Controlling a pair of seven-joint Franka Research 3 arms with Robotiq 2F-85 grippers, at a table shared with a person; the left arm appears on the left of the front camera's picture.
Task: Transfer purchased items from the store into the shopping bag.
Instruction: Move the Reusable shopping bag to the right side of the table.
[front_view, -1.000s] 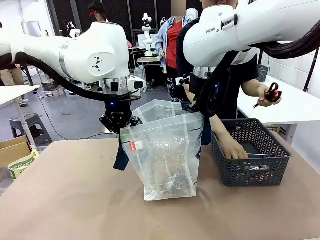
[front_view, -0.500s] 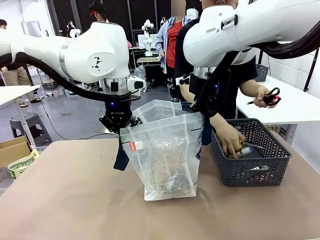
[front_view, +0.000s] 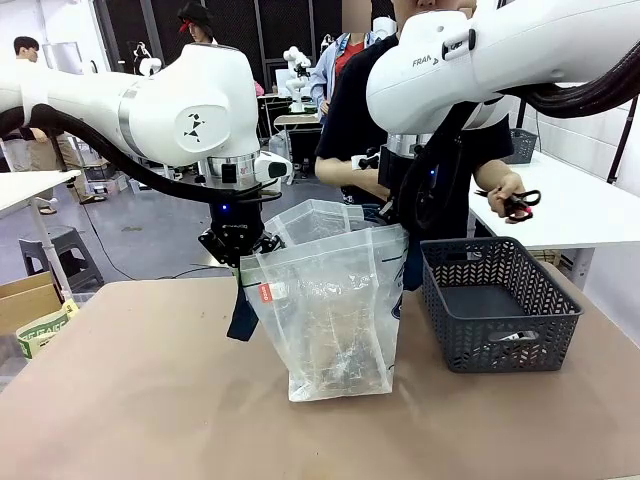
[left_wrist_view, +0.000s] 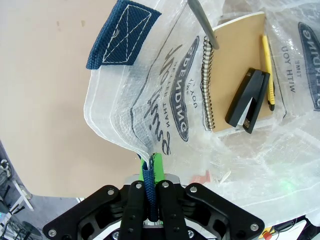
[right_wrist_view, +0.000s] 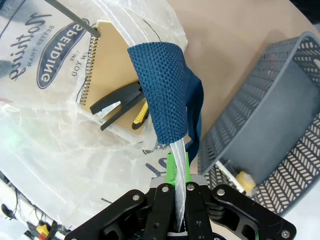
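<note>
The shopping bag (front_view: 335, 320) stands upright near the middle of the table (front_view: 140, 400), its long axis vertical and its mouth pointing up, stretched open between the two arms. The left gripper (front_view: 238, 245) is clamped on the bag's rim at one side, with a navy strap handle (front_view: 242, 312) hanging below it. The right gripper (front_view: 403, 222) is clamped on the opposite rim.

The left wrist view looks down into the bag, which the front view cannot do. It shows a brown spiral notebook (left_wrist_view: 235, 65) lying at the bottom, with a black stapler (left_wrist_view: 248, 100) and a yellow pen (left_wrist_view: 267, 65) on it. The green pads pinch strap and plastic together.

The right wrist view shows the other strap (right_wrist_view: 162, 95) looped above its pads, which are closed on the clear plastic.

The store (front_view: 500, 310) sits just beside the bag, towards the table's right edge, open side up. A small pale item (right_wrist_view: 242, 178) lies in one corner.

Beyond the far edge, the person's hand (front_view: 503, 190) holds scissors (front_view: 518, 205) above the basket.
</note>
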